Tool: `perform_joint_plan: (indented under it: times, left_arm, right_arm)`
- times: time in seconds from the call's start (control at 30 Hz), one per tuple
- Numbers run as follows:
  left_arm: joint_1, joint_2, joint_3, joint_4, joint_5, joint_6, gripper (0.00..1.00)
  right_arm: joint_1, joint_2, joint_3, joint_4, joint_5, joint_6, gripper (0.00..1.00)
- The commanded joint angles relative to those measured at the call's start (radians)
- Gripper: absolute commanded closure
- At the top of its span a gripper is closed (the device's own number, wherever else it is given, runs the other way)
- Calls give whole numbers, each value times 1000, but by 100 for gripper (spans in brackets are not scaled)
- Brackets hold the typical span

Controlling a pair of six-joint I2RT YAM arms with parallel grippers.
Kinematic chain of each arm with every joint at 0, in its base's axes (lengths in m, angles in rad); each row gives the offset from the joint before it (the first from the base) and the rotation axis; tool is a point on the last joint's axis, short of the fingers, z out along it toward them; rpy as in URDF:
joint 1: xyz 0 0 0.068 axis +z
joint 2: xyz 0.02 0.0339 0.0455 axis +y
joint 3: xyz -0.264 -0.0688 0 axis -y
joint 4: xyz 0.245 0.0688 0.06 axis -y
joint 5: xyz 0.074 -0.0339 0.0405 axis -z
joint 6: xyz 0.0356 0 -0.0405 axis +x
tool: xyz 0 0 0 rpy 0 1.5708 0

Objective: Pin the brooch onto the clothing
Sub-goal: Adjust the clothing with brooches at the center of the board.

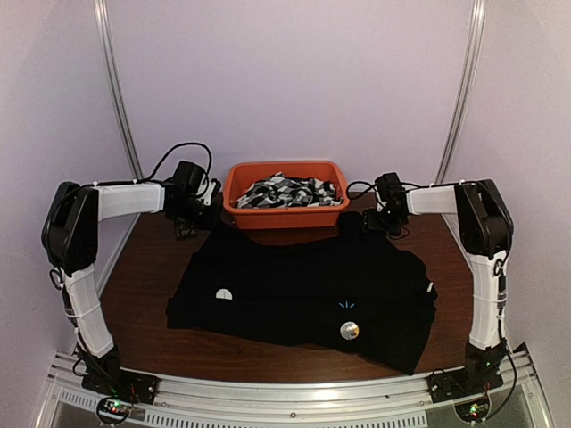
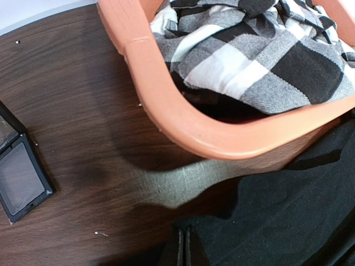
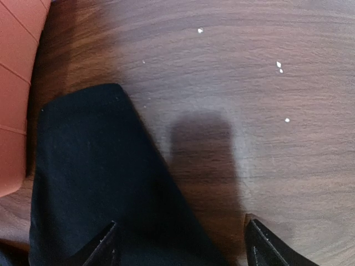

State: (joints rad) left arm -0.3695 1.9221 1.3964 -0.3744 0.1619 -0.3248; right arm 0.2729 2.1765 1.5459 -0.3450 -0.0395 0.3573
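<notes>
Looks still under way. Can see the black shirt (image 1: 294, 276) spread flat on the desk (image 1: 147, 285), just in front of the orange bin (image 1: 285, 214) filled with patterned fabric (image 1: 285, 190). Can also see the brooch (image 1: 348, 331), small, round and shiny, resting on the shirt front just below the light-blue starburst mark (image 1: 346, 307). Cannot tell whether pinned through the cloth or only lying on top; too small to judge. Reading the left tool (image 2: 184, 244) as fully closed on the cloth, beside the bin at the far left corner of the shirt. Reading the right tool (image 3: 182, 233) as wide open and empty, above the far right corner of the shirt, well apart from the brooch. Probably left to do: grasp the far right corner too and pull the shirt with both tools.
</notes>
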Motion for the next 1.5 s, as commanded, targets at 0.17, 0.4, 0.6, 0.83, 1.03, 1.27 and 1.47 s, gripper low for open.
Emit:
perform_joint_plan:
  times: [0.17,0.4,0.6,0.83,1.03,1.27,1.47]
  left_arm:
    - [-5,-30,-10,24,13,-10,100]
    - [-3,-24,-8,27,12,-11,100]
    - [-2,-24,-5,27,15,-10,100]
    - [-2,-52,-2,43,43,-4,100]
    - [-3,-139,-22,50,55,-1,100]
    - [-5,-212,-56,52,61,4,100]
    - [-5,-240,-56,52,74,19,100]
  right_arm:
    - [20,78,81,-41,-9,26,26]
    - [28,115,87,-44,-47,26,65]
    - [26,124,77,-52,-44,52,100]
    - [15,-9,-7,9,68,59,100]
    - [8,-208,-94,52,134,48,100]
    - [8,-381,-170,77,150,47,100]
    - [8,-475,-216,87,162,37,100]
